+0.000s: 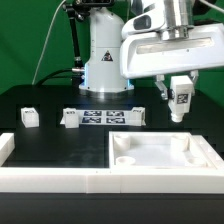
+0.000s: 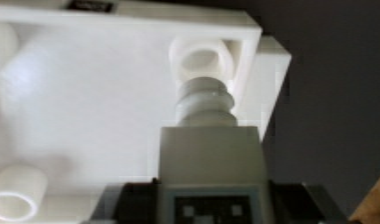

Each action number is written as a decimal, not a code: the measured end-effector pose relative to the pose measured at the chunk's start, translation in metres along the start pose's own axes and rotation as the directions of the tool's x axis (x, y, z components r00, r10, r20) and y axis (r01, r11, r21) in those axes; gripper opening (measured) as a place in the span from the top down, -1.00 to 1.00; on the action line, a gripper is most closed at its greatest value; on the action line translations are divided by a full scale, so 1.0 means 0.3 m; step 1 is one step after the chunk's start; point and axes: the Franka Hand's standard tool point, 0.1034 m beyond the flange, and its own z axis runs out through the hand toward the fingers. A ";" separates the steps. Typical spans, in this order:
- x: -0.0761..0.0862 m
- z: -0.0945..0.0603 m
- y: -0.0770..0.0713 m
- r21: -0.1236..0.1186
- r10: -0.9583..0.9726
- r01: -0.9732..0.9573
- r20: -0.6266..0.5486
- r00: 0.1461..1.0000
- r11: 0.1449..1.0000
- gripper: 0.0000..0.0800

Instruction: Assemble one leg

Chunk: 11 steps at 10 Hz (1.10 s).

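Note:
My gripper (image 1: 178, 97) is shut on a white leg (image 1: 180, 103) with a black-and-white tag, held upright above the far right corner of the large white square panel (image 1: 160, 158). In the wrist view the leg (image 2: 208, 140) runs out from between my dark fingers (image 2: 142, 205), its threaded tip close to a corner hole (image 2: 208, 60) of the panel (image 2: 98, 100). Three other legs lie on the black table: one at the exterior view's left (image 1: 29, 117), one left of the marker board (image 1: 70, 119), one right of it (image 1: 139, 115).
The marker board (image 1: 105, 117) lies on the table behind the panel. A white rail (image 1: 45, 177) runs along the front with an end piece at the left (image 1: 6, 147). The arm's base (image 1: 105, 60) stands at the back, before a green backdrop.

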 end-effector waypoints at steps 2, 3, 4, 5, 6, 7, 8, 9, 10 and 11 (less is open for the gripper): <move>0.107 0.020 0.005 0.016 -0.021 0.021 -0.007 1.000 1.000 0.28; 0.144 0.008 0.002 0.019 -0.028 0.028 -0.020 0.999 0.999 0.28; 0.146 0.007 0.007 0.012 -0.026 0.027 -0.048 0.999 1.000 0.28; 0.143 0.010 0.008 0.011 -0.026 0.027 -0.049 0.998 1.000 0.28; 0.155 0.006 0.016 0.001 -0.025 0.025 -0.094 0.995 1.000 0.28; 0.166 0.005 0.031 -0.021 -0.033 0.030 -0.179 0.983 0.999 0.28; 0.163 0.025 0.045 -0.042 -0.048 0.039 -0.248 0.968 0.998 0.28; 0.167 0.043 0.039 -0.030 -0.047 0.042 -0.206 0.977 0.999 0.28; 0.205 0.031 0.038 -0.028 -0.050 0.045 -0.217 0.975 0.999 0.28; 0.226 0.035 0.037 -0.027 -0.056 0.051 -0.218 0.974 0.998 0.28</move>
